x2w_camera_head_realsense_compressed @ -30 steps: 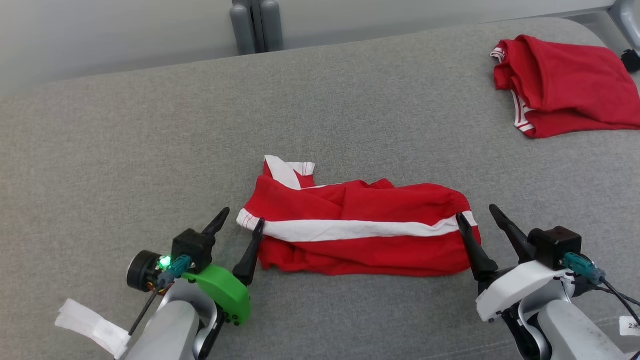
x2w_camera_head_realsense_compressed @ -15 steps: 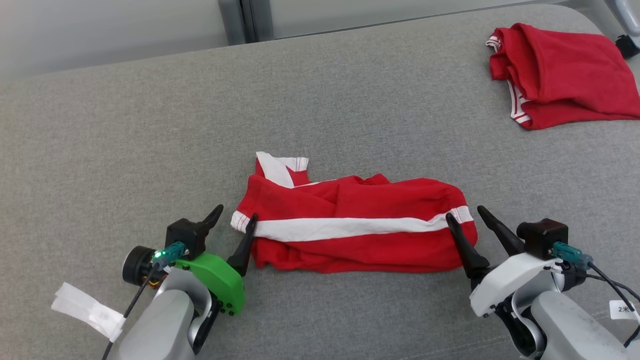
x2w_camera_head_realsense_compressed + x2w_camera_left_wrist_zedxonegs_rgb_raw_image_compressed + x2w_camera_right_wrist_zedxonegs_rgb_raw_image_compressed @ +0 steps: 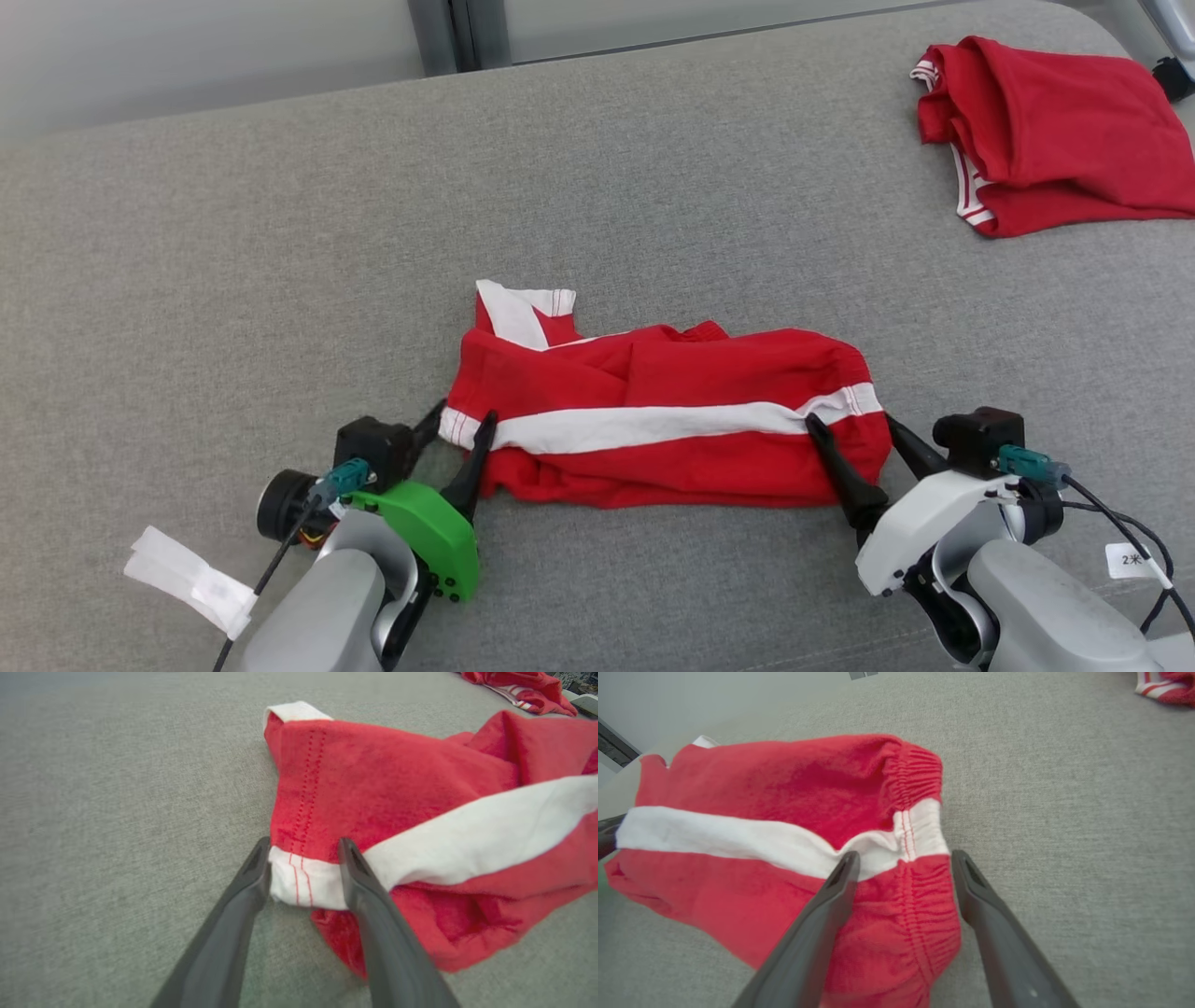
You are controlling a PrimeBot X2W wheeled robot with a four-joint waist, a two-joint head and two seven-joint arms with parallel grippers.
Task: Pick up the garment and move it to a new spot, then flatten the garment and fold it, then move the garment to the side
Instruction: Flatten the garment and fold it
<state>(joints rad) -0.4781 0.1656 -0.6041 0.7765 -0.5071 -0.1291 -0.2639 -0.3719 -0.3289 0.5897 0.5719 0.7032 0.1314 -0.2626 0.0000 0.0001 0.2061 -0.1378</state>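
Straddling the garment [image 3: 653, 392] end to end, long axis stretching claw to claw, each end equally near. Bracketing the white hem with the left claw [image 3: 463, 412], parted, clamping nothing. Bracketing the waistband with the right claw [image 3: 851, 421], spread wide, holding nothing. Facing open grey cushion [image 3: 280, 233] beyond both fingertips.
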